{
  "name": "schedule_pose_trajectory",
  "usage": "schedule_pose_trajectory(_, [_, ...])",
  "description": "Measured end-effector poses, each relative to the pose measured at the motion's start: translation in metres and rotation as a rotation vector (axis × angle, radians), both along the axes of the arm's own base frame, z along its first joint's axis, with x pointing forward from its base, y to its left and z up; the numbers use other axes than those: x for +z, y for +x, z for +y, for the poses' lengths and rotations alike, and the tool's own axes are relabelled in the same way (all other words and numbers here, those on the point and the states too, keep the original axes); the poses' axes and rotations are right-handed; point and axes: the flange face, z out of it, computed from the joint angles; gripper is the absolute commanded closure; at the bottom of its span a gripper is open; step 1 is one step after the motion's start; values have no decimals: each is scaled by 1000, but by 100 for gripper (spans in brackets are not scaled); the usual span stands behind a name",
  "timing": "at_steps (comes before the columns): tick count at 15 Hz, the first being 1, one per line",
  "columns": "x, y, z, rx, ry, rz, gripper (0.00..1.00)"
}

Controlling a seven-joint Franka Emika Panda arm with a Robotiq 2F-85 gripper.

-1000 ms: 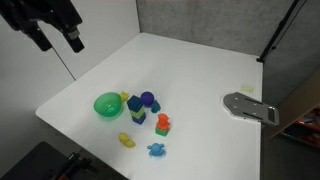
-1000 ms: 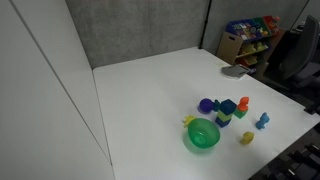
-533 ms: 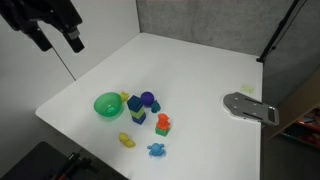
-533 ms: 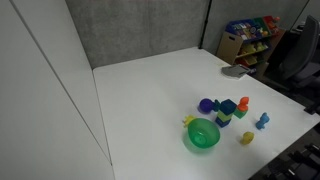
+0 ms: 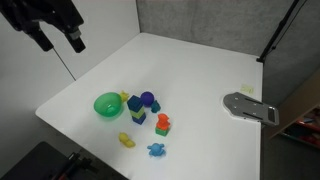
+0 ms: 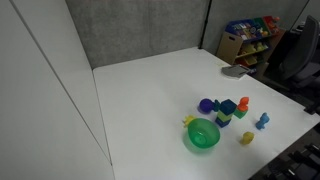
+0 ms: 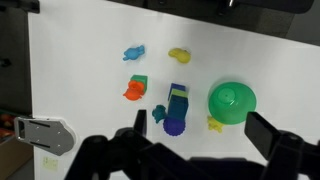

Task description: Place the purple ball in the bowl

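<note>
The black robot gripper (image 5: 58, 44) hangs high over the far left edge of the white table (image 5: 190, 75), well apart from the toys. Its two fingers (image 5: 42, 42) point downward and are spread wide, with nothing between them. In the wrist view the dark fingers frame the bottom of the picture, looking down on the whole cluster of toys.

The small purple ball (image 5: 147, 99) rests on the table near the bright green round plastic bowl (image 5: 107, 105) and outside it, touching or just beside a short stack of blue and green toy blocks (image 5: 137, 110). A small yellow star-like piece (image 7: 214, 123) lies just beside the bowl's rim. An orange toy (image 5: 163, 124), a yellow toy (image 5: 126, 140) and a light blue toy (image 5: 157, 150) lie nearby. A flat grey metal plate (image 5: 248, 107) sits at the table's other edge.
</note>
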Motion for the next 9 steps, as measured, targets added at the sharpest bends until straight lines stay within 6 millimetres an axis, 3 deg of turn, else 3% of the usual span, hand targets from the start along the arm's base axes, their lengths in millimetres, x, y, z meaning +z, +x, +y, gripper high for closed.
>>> schedule_pose_trajectory(4, [-7,19,9,17,30,-20,0])
schedule_pose_trajectory(9, [-26,62,26,31,86,-35,0])
